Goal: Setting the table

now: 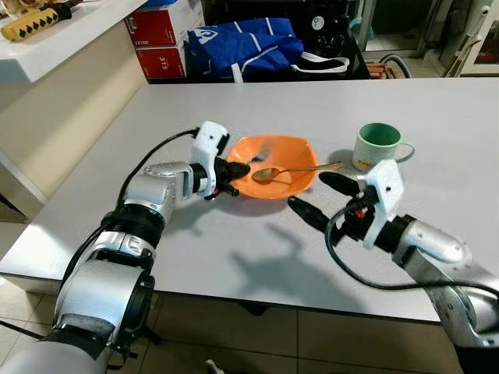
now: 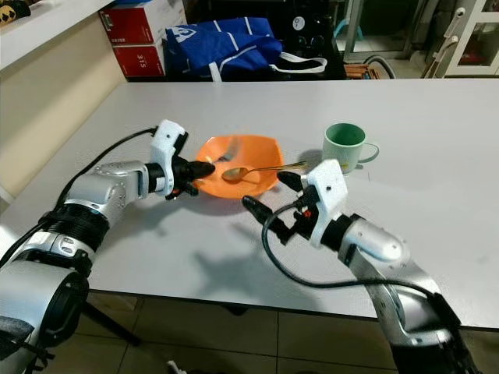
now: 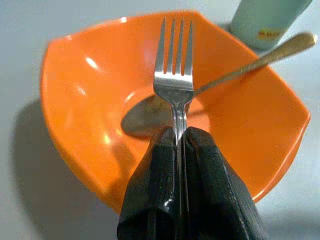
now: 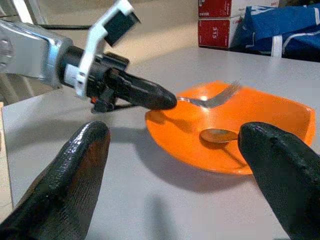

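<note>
A fork held over an orange bowl on a big grey table.

The table (image 1: pixel 234 257) is smooth and flat, with red boxes (image 1: pixel 162 39) and a blue bag (image 1: pixel 249 43) behind its far edge. The orange bowl (image 1: pixel 290 154) is shiny plastic with wavy sides. A gold spoon (image 1: pixel 292 171) lies in it, its handle sticking out over the rim toward a green mug (image 1: pixel 376 146) just beside the bowl. The left gripper (image 3: pixel 181 145) reaches in from the left, fingers squeezed tight on a silver fork (image 3: pixel 173 80), with the prongs above the bowl. The right gripper (image 1: pixel 323 196) hovers near the bowl's front edge with fingers spread wide, holding nothing.
</note>
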Controlling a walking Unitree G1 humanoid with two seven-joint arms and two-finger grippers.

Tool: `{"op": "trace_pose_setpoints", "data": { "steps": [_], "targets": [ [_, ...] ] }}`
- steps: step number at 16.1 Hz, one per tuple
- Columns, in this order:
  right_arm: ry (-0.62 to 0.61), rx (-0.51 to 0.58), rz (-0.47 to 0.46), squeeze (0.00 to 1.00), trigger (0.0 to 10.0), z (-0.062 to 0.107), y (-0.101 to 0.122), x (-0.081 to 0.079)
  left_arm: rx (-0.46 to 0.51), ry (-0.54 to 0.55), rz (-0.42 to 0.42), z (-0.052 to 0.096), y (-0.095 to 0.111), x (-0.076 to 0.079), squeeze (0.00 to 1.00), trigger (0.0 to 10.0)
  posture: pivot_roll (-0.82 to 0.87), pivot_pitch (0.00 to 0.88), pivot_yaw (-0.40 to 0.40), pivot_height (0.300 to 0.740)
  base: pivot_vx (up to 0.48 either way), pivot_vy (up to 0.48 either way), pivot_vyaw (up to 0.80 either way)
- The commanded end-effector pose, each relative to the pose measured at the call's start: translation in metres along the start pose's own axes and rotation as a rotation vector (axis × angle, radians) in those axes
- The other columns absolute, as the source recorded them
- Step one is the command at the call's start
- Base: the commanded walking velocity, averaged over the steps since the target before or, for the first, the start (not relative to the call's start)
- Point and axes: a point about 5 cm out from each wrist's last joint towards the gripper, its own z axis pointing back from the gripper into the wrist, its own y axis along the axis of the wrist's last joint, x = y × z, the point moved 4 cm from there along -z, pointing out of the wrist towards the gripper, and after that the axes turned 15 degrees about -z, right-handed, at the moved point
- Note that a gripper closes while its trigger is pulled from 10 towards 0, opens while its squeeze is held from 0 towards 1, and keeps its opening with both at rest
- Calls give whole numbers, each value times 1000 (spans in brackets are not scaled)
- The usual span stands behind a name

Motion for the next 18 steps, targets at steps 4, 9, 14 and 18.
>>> {"op": "trace_pose_setpoints", "data": {
  "steps": [4, 9, 14, 18],
  "targets": [
    [11, -12, 7, 0, 10000, 1, -2, -9, -41, -54, -38, -3, 0, 5, 0, 0, -333, 23, 156, 740, 0, 0, 0],
    [17, -15, -5, 0, 10000, 1, -5, -12, -62, -59, -60, -3, -2, 4, 0, 0, -332, 31, 161, 740, 0, 0, 0],
    [22, -17, -17, 0, 10000, 1, -8, -17, -92, 11, -106, -1, -3, -8, 0, 10000, -336, 37, 164, 740, 0, 0, 0],
    [22, -20, -17, 0, 10000, 1, -11, -20, -88, 67, -141, 3, 7, -20, 0, 10000, -338, 35, 169, 740, 0, 0, 0]
  ]
}}
